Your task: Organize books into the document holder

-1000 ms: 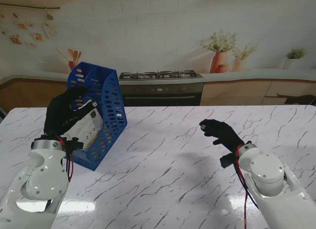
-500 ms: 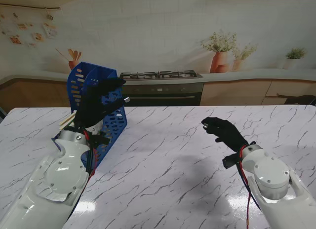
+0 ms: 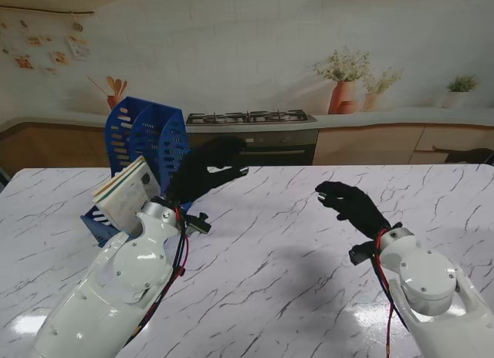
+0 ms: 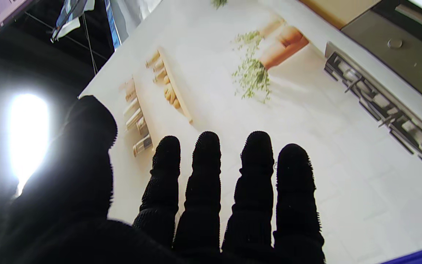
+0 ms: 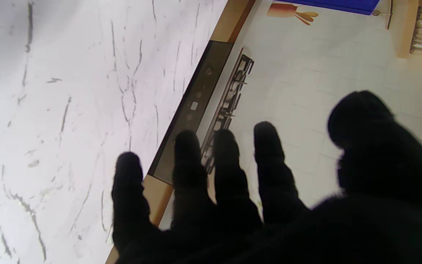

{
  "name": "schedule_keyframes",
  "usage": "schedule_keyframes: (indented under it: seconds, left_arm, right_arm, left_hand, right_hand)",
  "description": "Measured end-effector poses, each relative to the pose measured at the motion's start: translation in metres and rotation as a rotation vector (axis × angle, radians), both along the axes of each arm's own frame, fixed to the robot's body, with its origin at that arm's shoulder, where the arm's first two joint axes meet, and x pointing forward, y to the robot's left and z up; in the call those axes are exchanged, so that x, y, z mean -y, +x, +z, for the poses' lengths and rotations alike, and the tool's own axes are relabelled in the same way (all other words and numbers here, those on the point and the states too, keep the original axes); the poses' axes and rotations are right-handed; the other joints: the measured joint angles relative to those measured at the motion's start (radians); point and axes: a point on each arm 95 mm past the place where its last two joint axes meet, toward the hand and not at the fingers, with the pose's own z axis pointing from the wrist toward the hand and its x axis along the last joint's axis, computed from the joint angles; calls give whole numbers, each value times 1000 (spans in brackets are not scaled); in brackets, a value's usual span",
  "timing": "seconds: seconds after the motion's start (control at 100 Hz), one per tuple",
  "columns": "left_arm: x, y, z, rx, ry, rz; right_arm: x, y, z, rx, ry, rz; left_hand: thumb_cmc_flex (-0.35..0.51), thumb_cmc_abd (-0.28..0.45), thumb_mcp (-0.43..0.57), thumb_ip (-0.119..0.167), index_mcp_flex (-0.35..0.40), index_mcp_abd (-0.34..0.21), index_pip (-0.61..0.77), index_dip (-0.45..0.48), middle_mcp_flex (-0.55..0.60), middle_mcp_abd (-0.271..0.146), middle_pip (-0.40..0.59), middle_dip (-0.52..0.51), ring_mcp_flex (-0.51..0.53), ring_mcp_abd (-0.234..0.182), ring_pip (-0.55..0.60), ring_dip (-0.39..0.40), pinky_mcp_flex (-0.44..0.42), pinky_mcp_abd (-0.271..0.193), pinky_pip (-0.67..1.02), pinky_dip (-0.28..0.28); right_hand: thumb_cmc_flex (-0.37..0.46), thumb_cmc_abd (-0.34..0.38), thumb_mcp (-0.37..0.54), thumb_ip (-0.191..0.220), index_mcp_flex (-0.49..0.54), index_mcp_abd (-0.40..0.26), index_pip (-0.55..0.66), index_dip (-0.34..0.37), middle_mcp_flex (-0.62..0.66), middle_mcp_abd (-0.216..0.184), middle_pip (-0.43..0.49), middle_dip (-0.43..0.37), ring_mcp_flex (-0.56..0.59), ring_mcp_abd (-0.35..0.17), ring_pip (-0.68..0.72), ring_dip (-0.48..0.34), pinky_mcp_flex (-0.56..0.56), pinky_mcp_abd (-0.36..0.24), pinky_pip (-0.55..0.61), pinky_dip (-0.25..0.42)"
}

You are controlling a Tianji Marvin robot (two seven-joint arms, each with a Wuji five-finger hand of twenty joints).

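Partly arm-hidden document holder (image 3: 147,134), books (image 3: 126,194).

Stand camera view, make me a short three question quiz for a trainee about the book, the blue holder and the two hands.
1. True or false: the left hand is gripping the book.
2. Where does the book sit? A) flat on the table's right side B) leaning in the blue document holder C) in the right hand
3. Fill in: both hands hold ____.

Key
1. False: the left hand is beside the holder, fingers apart, off the book.
2. B: the book leans in the holder on the marble table, on its left side.
3. Nothing: the wrist views show the fingers of the left and the fingers of the right spread with nothing between them.
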Motion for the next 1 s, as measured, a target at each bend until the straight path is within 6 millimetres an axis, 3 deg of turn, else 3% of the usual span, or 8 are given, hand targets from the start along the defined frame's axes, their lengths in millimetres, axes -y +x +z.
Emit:
schedule_keyframes:
  seconds: [0.44,0.72,0.84,1.0]
  left_arm:
    - [5,-1,-52,-221,-2,-100]
    - [-11,-5,-93,-342,44,-41]
    - [-18,-6,-104,-387,45,-23]
    - [-23,-9,-116,-431,12,-2]
  right_arm:
    - [-2,-1,-4,8,14,8]
    - [-10,-2,-10,-3,29,24]
    - [-14,0,-15,6,33,36]
    - [-19,2,-23,21,16,38]
  left_hand:
    - [1,12,-21,0,0,26,9,0,0,17,0,0,0,41,22,11,8,40,65,32]
    - [29,13,-22,0,2,37,26,0,0,19,4,0,0,54,22,7,-21,64,75,46]
    - [30,13,-22,0,2,38,37,0,0,20,9,0,0,54,22,-2,-26,64,75,50]
    - [40,13,-22,0,2,38,48,5,0,20,9,0,0,54,22,-2,-31,64,75,51]
  right_hand:
    - [0,0,-10,0,24,0,-4,0,14,-22,-21,-9,0,-10,-9,0,-1,0,0,-3]
    - [0,0,-6,0,24,0,-2,-9,37,-22,-9,-12,35,-16,-13,-1,4,1,0,-14]
    - [0,0,12,0,57,-13,23,-9,64,-43,51,39,65,-16,22,-1,18,1,16,-16]
    - [0,0,21,0,71,-23,36,-9,67,-52,57,51,75,-16,38,10,23,1,35,-16]
